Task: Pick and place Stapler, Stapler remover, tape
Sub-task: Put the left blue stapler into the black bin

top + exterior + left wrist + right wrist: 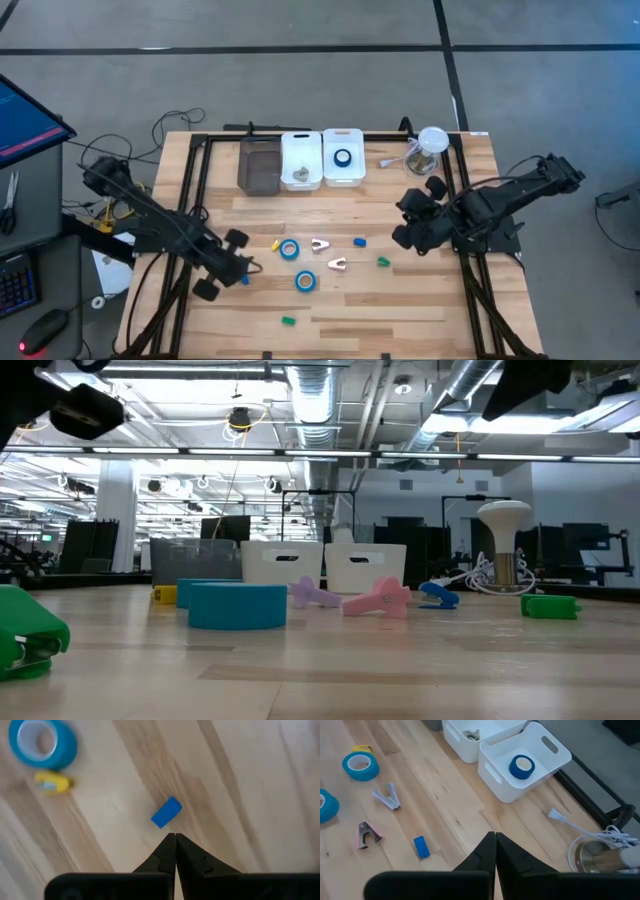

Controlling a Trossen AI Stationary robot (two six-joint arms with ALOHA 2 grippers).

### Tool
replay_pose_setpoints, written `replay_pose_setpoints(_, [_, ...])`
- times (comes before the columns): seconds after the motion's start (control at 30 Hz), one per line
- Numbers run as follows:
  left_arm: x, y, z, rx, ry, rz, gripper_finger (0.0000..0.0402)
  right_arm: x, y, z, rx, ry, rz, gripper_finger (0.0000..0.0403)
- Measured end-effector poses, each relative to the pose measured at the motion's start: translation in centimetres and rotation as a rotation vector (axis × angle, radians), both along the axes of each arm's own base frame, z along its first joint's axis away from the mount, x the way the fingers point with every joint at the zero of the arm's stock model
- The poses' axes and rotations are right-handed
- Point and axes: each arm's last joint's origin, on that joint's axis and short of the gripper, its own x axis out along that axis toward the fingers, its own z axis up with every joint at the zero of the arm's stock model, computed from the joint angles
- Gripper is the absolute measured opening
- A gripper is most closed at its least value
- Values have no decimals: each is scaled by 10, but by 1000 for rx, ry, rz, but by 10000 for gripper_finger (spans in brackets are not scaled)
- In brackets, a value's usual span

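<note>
Blue tape roll (343, 158) lying in white bin (343, 172) well beyond right gripper (495, 836), fingers pinched together, empty; two more rolls (289, 250) (305, 282) on wooden table (420, 300) between both grippers. Left gripper (175, 836) closed tight, holding nothing, just short of small blue block (166, 812), yellow block (52, 781) beyond

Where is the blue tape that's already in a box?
In the high view, one blue tape roll lies inside the rightmost white bin at the table's far edge, beside the other white bin. Two more tape rolls sit out on the table.
</note>
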Motion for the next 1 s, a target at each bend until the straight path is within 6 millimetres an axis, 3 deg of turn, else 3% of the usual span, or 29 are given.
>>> replay_pose_setpoints(0.13, [7, -5, -9, 48, -1, -164, 2, 0, -3, 0, -2, 5, -12, 0])
replay_pose_setpoints(0.37, [17, -7, -18, 59, 10, -167, 10, 1, -4, 0, -2, 6, -19, 0])
replay_pose_setpoints(0.5, [19, -9, -24, 56, 40, -182, 39, 1, -4, 0, -2, 5, -19, 0])
replay_pose_setpoints(0.7, [19, -17, -34, 38, 92, -355, 101, 1, -4, 0, 1, 1, -21, 0])
replay_pose_setpoints(1.0, [27, -23, -34, 27, -9, -391, 147, 2, -3, 0, 5, -7, -21, 0])
